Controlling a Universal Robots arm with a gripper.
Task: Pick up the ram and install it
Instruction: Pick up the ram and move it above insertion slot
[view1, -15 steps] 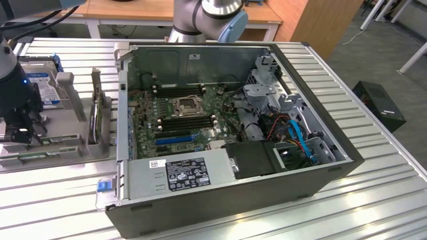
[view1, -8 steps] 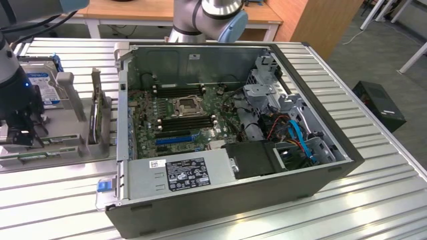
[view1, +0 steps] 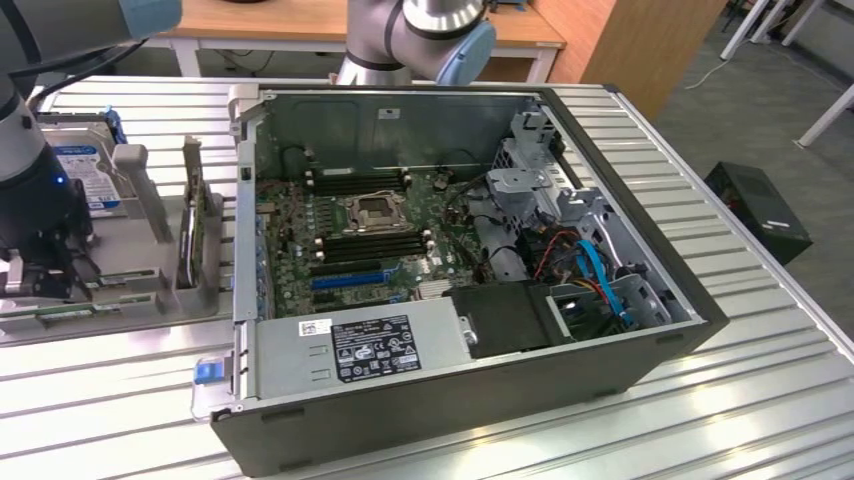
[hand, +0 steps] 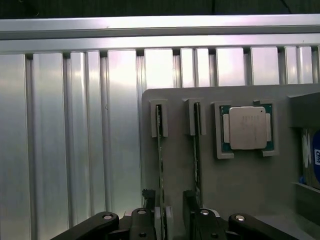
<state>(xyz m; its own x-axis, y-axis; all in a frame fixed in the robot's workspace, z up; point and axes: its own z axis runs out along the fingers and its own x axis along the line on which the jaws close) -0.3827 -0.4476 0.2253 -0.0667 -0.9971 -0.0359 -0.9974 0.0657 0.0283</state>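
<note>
Two rams stand on edge in slots of a grey holder (hand: 235, 185). In the wrist view one ram (hand: 160, 150) runs straight in between my fingertips, and the other ram (hand: 196, 150) lies just beside it, passing behind one finger (hand: 190, 207). My gripper (hand: 169, 215) is open, with a finger on each side of the first ram and a gap still showing beside it. In the exterior view the gripper (view1: 40, 285) hangs low over the holder (view1: 140, 290) at the exterior view's left, where a thin green ram edge (view1: 74, 313) shows.
A square silver processor chip (hand: 247, 127) sits in the holder beside the rams. A hard drive (view1: 87, 175) stands at the holder's back. The open computer case (view1: 454, 250) lies on the ribbed metal table (view1: 747, 400), with its black memory slots (view1: 378, 243) beside the processor socket (view1: 374, 210).
</note>
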